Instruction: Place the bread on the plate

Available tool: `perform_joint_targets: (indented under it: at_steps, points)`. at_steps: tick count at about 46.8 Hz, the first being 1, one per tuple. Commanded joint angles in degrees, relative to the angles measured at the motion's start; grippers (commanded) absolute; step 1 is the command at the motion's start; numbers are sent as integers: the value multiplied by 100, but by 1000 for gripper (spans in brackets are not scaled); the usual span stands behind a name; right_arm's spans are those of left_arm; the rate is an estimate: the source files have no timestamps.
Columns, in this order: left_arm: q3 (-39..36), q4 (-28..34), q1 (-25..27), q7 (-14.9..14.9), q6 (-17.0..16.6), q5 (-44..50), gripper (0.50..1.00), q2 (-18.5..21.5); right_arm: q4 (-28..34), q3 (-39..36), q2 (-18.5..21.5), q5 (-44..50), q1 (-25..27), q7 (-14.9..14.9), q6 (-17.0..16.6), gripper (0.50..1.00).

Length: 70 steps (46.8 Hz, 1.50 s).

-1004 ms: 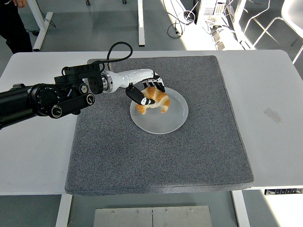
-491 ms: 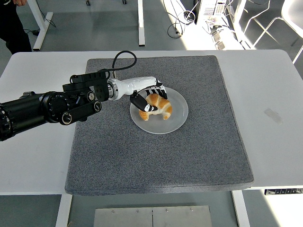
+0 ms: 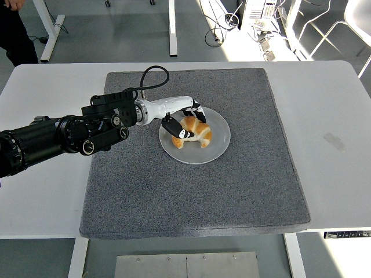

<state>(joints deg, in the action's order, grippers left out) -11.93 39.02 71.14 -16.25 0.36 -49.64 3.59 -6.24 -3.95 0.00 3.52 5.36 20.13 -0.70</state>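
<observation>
Your left hand (image 3: pixel 184 120) is over the left side of the plate (image 3: pixel 216 147), its fingers (image 3: pixel 175 128) curled around the bread (image 3: pixel 196 131), a golden croissant that sits low on the plate; you can't tell from here whether the grip is firm or loosening. That grey plate lies on the grey mat (image 3: pixel 191 191), which covers the middle of the white table (image 3: pixel 336 139). At the top left corner you can see part of a person (image 3: pixel 14 35) standing.
</observation>
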Motion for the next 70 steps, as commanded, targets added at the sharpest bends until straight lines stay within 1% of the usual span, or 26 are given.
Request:
perform_joint_targets:
  at_steps: [1,6,11,20,24,32,38,41,44,51,54,60,70]
  points:
    - [32,1,5,8,17,25,873,-7,0,0,0,0,0,0,0,1000]
    - [32,10,-4,8,43,25,914,-16,0,0,0,0,0,0,0,1000]
    - [85,10,31,-1,43,112,924,-7,0,0,0,0,0,0,0,1000]
    - [489,-8,84,-10,-36,1307,924,142,0,0,0,0,0,0,0,1000]
    - [595,-78,66,-18,-246,1772,924,274,0,0,0,0,0,0,0,1000]
    - [902,-315,-21,-97,-739,2818,925,318,0,0,0,0,0,0,0,1000]
    - [1139,-535,-118,-115,-923,3443,925,327,0,0,0,0,0,0,0,1000]
    - [1437,-597,-144,-141,-976,3715,925,336,0,0,0,0,0,0,0,1000]
    - [1763,-676,-197,-229,-977,3918,925,362,0,0,0,0,0,0,0,1000]
    - [2510,-711,-478,-396,-976,3971,925,555,0,0,0,0,0,0,0,1000]
    - [2896,-711,-619,-414,-976,3962,927,564,0,0,0,0,0,0,0,1000]
    - [3670,-711,-804,-414,-976,3962,960,582,0,0,0,0,0,0,0,1000]
    - [4426,-711,-953,-405,-933,3988,972,643,0,0,0,0,0,0,0,1000]
